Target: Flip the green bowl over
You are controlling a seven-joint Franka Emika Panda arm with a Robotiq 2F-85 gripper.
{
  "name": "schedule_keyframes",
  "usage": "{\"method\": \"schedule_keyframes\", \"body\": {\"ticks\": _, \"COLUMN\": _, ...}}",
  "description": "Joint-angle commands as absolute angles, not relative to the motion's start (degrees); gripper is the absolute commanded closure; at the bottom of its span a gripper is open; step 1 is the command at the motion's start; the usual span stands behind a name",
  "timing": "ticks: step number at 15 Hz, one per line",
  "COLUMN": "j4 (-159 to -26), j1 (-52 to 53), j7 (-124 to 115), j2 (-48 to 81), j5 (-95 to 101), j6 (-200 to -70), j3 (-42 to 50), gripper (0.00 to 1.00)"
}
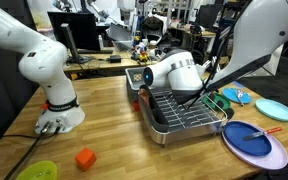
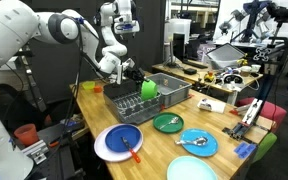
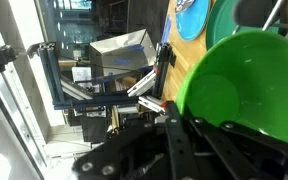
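Observation:
The green bowl (image 2: pixel 149 89) is bright green and stands on its edge over the dish rack (image 2: pixel 176 82). In the wrist view the bowl (image 3: pixel 246 80) fills the right side, its hollow facing the camera. My gripper (image 2: pixel 135 79) is shut on the bowl's rim, with the black fingers (image 3: pixel 174 118) meeting the rim at its lower left. In an exterior view most of the bowl (image 1: pixel 217 101) shows past the gripper (image 1: pixel 205 95), above the wire rack (image 1: pixel 179 122).
A dark green dish (image 2: pixel 167 123), a teal plate (image 2: pixel 197 142) and a blue plate on a purple one (image 2: pixel 117 142) lie in front of the rack. A lime dish (image 1: pixel 34 170) and an orange block (image 1: pixel 84 158) sit near the arm's base (image 1: pixel 59 118).

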State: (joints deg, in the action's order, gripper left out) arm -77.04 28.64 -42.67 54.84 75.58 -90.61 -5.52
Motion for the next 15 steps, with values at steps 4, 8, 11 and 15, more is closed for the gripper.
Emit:
{"method": "schedule_keyframes", "body": {"ticks": 4, "j4": -68.54, "j1": 28.87, "j7": -38.16, "j2": 62.59, "j5": 73.43, "j6": -87.05, "j3": -5.74, "gripper": 0.99}}
{"method": "schedule_keyframes", "body": {"ticks": 8, "j4": -65.32, "j1": 29.25, "j7": -36.73, "j2": 64.69, "j5": 73.03, "j6": -85.41, "j3": -5.78, "gripper": 0.99}}
{"method": "schedule_keyframes", "body": {"ticks": 11, "j4": -64.14, "j1": 28.92, "j7": -34.99, "j2": 65.05, "j5": 71.64, "j6": -85.82, "j3": -6.54, "gripper": 0.93}}
{"method": "schedule_keyframes", "body": {"ticks": 15, "j4": -65.64, "j1": 27.45, "j7": -30.09, "j2": 63.38, "j5": 69.52, "j6": -89.56, "j3": -9.04, "gripper": 0.57}}
